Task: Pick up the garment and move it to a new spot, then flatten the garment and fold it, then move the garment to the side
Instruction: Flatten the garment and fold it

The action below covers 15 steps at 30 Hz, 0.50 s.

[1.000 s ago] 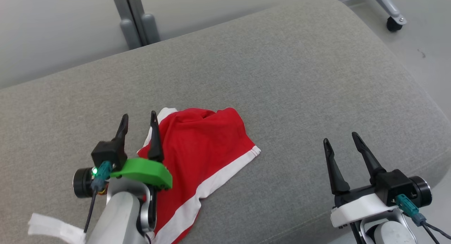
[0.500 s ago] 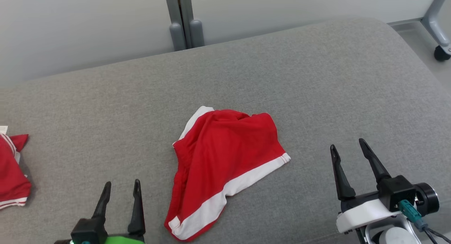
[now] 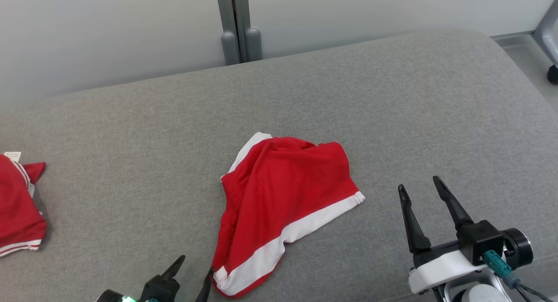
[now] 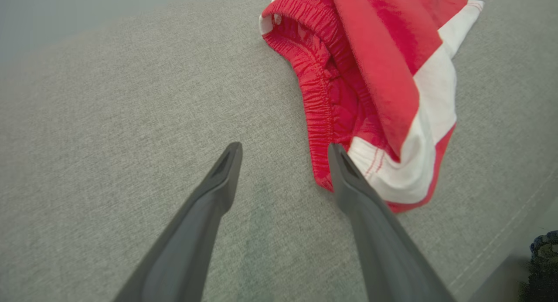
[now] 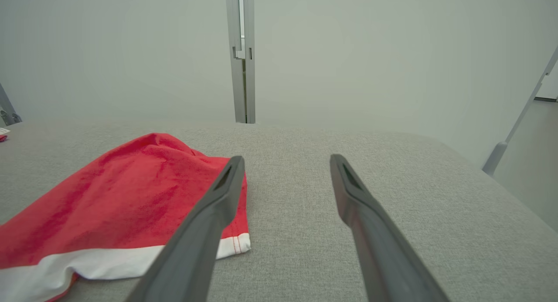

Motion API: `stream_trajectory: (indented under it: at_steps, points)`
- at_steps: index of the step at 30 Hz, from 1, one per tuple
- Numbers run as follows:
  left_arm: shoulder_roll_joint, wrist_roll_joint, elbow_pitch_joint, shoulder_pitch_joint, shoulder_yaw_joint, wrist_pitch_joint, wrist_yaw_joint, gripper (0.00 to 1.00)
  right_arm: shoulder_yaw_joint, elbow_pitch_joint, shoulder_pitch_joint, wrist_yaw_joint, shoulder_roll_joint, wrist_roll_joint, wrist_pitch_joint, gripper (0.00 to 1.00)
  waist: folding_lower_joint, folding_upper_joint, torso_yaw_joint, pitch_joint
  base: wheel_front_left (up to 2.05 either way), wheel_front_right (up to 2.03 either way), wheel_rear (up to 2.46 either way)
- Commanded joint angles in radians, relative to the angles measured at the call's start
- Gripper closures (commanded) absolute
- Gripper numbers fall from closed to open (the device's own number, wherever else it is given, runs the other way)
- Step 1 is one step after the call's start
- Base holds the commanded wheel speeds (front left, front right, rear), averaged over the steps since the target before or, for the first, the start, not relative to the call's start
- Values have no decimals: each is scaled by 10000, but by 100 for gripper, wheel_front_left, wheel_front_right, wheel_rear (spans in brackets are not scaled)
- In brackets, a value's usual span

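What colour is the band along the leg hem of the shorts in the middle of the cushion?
White, on red shorts; the left wrist view shows it best.

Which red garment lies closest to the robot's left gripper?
The middle garment, with the broad white band: its corner lies right beside the left gripper. The other garment sits far off to the left.

I take this for a test room or lab rather than a home; the wide grey fabric-covered pad (image 3: pixel 392 119) before me is a bare work surface with rounded edges, more bench than furniture; behind it stand plain pale wall panels (image 3: pixel 109 32) joined by a grey metal post (image 3: pixel 233 23); off to my right a grey metal frame leg (image 3: pixel 549 32) rides on a black caster (image 3: pixel 553 74) over a smooth pale floor (image 3: pixel 523 62)
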Motion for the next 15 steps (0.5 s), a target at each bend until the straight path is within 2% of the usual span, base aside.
stream_trajectory:
  at_steps: [1,7,15]
  points:
    - [214,25,80,-318,-199,62,-46,0,23,29,25,-14,-19,53,-4,0,0,0,-120,86,0,0,0]
    - [993,-537,111,-982,-1544,294,-58,0,23,69,5,-14,-22,188,-4,0,0,0,-444,209,0,0,0]
    - [1789,-1159,-671,-847,-2334,604,-62,0,-63,33,81,-14,-19,280,-4,0,0,0,-660,343,0,0,0]
